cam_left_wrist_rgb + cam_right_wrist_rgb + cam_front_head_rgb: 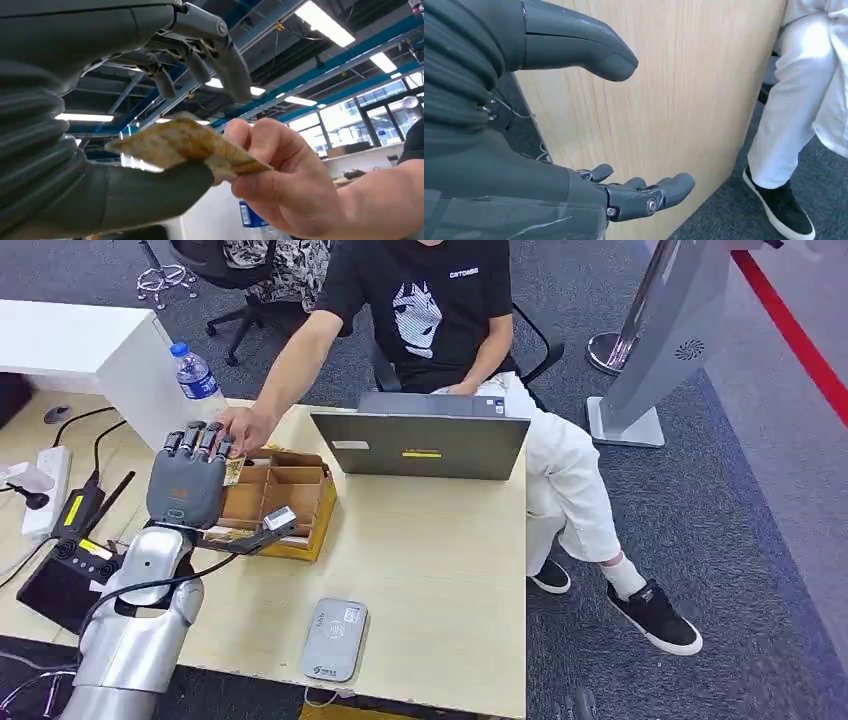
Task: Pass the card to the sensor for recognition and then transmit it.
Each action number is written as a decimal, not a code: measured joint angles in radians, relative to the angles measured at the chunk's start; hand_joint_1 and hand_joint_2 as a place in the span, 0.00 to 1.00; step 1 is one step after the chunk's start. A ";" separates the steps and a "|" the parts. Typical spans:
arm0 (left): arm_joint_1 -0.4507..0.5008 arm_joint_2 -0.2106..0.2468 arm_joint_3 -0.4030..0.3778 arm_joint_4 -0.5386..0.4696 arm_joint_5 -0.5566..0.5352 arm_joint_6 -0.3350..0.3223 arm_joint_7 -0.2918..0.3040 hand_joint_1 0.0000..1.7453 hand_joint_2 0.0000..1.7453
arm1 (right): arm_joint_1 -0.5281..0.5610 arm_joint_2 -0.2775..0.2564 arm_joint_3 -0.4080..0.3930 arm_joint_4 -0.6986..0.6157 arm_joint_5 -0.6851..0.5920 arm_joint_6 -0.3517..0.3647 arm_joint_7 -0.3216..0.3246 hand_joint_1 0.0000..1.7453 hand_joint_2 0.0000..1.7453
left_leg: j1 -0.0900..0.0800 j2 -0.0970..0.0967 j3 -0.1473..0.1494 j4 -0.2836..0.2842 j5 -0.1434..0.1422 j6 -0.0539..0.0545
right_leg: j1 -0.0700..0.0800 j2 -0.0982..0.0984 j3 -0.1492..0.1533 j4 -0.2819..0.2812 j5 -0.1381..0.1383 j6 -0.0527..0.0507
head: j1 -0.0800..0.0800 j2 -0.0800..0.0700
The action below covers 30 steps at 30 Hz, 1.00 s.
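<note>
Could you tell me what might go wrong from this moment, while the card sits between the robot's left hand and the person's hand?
1. The card rests on the left hand's thumb while the person's hand also pinches it; if either lets go or pulls early, it could drop into the cardboard box below.
2. The sensor lies near the table's front edge, away from the card, so the card must be carried over the box; a loose grip may slip.
</note>
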 joint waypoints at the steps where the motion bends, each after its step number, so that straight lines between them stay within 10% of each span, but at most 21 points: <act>1: -0.001 0.003 -0.006 0.002 -0.002 0.003 0.001 1.00 1.00 | 0.000 0.001 -0.001 0.000 0.000 0.000 0.000 0.00 1.00 | 0.000 0.000 0.000 0.000 0.000 0.000 | 0.000 0.000 0.000 0.000 0.000 0.000 | 0.000 0.000; 14: 0.004 0.000 -0.045 0.006 0.086 0.005 -0.080 1.00 1.00 | -0.001 0.004 -0.004 0.000 -0.002 0.000 -0.005 0.00 1.00 | 0.000 0.000 0.000 0.000 0.000 0.000 | 0.000 0.000 0.000 0.000 0.000 0.000 | 0.000 0.000; 19: 0.079 0.004 -0.155 -0.045 0.270 -0.061 -0.209 1.00 1.00 | 0.004 0.003 -0.012 0.000 -0.005 0.007 -0.015 0.00 1.00 | 0.000 0.000 0.000 0.000 0.000 0.000 | 0.000 0.000 0.000 0.000 0.000 0.000 | 0.000 0.000; 30: 0.128 0.081 -0.349 -0.113 0.376 -0.119 -0.254 1.00 1.00 | 0.007 0.003 -0.027 0.000 -0.004 0.013 -0.021 0.00 1.00 | 0.000 0.000 -0.001 0.000 0.001 -0.001 | 0.000 0.000 -0.001 0.000 0.000 0.000 | 0.000 0.000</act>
